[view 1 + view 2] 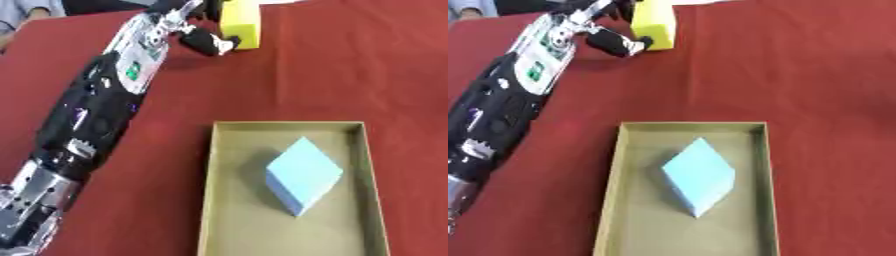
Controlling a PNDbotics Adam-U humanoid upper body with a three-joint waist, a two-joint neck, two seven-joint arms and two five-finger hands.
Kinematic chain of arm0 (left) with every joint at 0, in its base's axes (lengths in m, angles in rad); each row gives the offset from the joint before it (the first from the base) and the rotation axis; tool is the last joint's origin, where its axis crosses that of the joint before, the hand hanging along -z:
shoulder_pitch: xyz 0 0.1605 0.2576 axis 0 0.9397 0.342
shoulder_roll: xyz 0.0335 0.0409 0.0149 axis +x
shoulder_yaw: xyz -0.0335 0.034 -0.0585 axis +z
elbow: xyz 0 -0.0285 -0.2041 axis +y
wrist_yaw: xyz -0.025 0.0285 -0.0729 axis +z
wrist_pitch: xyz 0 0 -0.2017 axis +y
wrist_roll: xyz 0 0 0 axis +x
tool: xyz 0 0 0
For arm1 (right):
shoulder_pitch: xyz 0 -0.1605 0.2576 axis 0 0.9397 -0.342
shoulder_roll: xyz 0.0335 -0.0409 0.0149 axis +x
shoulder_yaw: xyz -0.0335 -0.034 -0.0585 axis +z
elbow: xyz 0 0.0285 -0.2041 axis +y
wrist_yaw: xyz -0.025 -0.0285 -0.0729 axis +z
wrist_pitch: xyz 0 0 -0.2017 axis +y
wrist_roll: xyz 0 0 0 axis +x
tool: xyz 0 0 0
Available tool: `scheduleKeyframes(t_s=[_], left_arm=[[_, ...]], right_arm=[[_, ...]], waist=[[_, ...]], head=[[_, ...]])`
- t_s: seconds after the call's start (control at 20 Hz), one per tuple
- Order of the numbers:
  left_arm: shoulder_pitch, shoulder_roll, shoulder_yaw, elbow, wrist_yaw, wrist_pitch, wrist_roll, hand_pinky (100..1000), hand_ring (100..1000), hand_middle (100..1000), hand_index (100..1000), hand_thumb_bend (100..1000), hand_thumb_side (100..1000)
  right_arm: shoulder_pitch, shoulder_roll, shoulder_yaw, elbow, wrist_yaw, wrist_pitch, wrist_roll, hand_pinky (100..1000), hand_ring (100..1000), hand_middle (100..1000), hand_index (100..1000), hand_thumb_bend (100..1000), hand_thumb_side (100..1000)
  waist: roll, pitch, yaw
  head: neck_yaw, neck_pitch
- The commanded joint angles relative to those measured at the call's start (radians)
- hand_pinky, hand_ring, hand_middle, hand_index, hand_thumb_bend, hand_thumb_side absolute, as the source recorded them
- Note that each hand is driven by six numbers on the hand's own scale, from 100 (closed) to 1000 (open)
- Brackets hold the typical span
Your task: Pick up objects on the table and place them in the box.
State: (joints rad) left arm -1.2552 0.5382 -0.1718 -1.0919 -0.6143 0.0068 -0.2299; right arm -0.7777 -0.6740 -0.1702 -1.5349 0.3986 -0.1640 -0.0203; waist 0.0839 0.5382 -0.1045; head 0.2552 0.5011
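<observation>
At the far edge of the red table, the left hand is closing on a yellow block.

Seen from the left eye, the left hand (206, 37) is reaching up the red cloth-covered table (350, 75), its black fingers curling around the near side of the yellow block (241, 25), a smooth, matte, box-shaped piece that looks like foam. The arm is showing glossy black shells, silver joints and a small green patch whose details cannot be made out. Nearer the camera, a shallow, rectangular, tan cardboard box (210, 200) is lying flat, holding a pale blue block (304, 175) with crisp edges, turned corner-on like a diamond. Seen from the right eye, the thumb is pressing against the yellow block's lower corner, and the blue block is sitting near the box's middle, apart from its walls. No right hand is showing in either view.
</observation>
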Motion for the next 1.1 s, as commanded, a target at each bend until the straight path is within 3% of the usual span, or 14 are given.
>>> scheduleKeyframes(t_s=[0.05, 0.2, 0.4, 0.75, 0.95, 1.1], left_arm=[[-0.003, 0.038, -0.008, -0.072, 0.052, 0.022, 0.019, 648, 623, 478, 631, 241, 231], [0.022, 0.052, -0.040, -0.160, 0.109, 0.060, 0.041, 644, 618, 473, 625, 238, 231], [0.067, 0.071, -0.092, -0.332, 0.179, 0.162, 0.073, 642, 617, 474, 625, 251, 223], [0.183, 0.069, -0.160, -0.676, 0.285, 0.302, 0.078, 642, 616, 476, 629, 239, 231], [0.249, 0.069, -0.186, -0.848, 0.308, 0.340, 0.045, 646, 624, 482, 635, 263, 234], [0.272, 0.077, -0.213, -0.901, 0.298, 0.323, 0.007, 640, 623, 477, 629, 274, 230]], right_arm=[[0.002, -0.018, -0.014, -0.024, 0.005, 0.006, -0.002, 733, 698, 569, 812, 100, 907], [0.023, -0.016, -0.015, -0.032, 0.008, 0.010, -0.001, 732, 698, 569, 812, 100, 901], [0.047, -0.010, -0.012, -0.046, 0.013, 0.015, 0.002, 733, 699, 571, 812, 100, 893], [0.078, 0.001, -0.014, -0.068, 0.019, 0.027, 0.005, 732, 704, 572, 811, 100, 887], [0.092, 0.005, -0.011, -0.088, 0.022, 0.039, 0.003, 733, 706, 573, 812, 100, 879], [0.101, 0.009, -0.008, -0.100, 0.027, 0.045, 0.003, 733, 707, 574, 813, 100, 874]], waist=[[-0.006, -0.055, 0.007], [0.001, -0.089, 0.012], [0.001, -0.128, 0.029], [-0.007, -0.167, 0.082], [-0.009, -0.185, 0.114], [-0.012, -0.198, 0.130]], head=[[-0.021, 0.033], [-0.053, 0.068], [-0.095, 0.110], [-0.145, 0.165], [-0.162, 0.184], [-0.173, 0.191]])
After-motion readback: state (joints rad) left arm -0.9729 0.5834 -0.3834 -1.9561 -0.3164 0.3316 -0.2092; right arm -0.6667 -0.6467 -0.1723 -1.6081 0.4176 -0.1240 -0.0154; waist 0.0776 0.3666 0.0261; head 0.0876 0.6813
